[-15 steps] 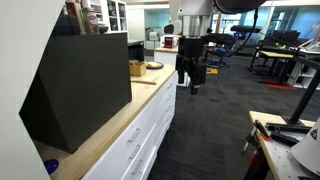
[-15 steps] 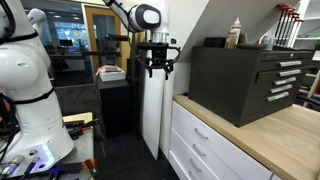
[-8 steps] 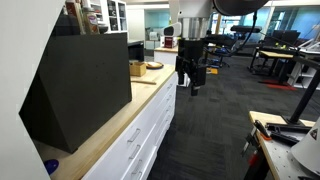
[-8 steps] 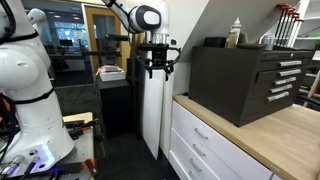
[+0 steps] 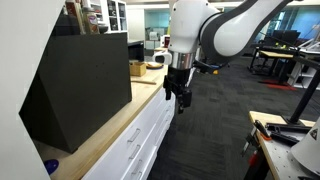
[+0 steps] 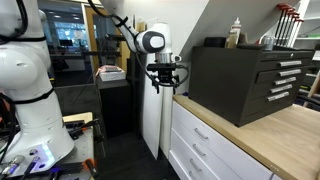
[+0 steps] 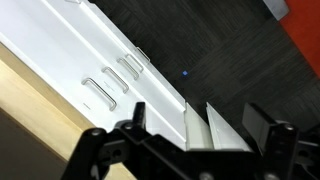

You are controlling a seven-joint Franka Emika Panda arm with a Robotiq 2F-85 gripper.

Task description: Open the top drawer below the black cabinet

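The black cabinet [image 5: 75,85] stands on a wooden countertop and also shows in an exterior view [image 6: 248,80]. The top drawer [image 5: 148,112] is the white front just under the countertop; it is closed in both exterior views [image 6: 200,130]. In the wrist view its slim handle [image 7: 97,91] lies nearest the wood edge, with similar drawer fronts beyond it. My gripper [image 5: 178,95] hangs open and empty in the air off the counter's end, beside the drawer stack [image 6: 163,80]. Its two fingers [image 7: 200,125] are spread apart with nothing between them.
A small brown cardboard box [image 5: 137,68] sits on the countertop behind the cabinet. Bottles [image 6: 236,33] stand on top of the cabinet. A white robot body [image 6: 25,80] stands across the aisle. A workbench with tools [image 5: 285,140] is across the carpeted floor.
The arm has swung toward the counter and lowered. The gripper has moved closer to the end of the drawer stack. The drawers have not moved.
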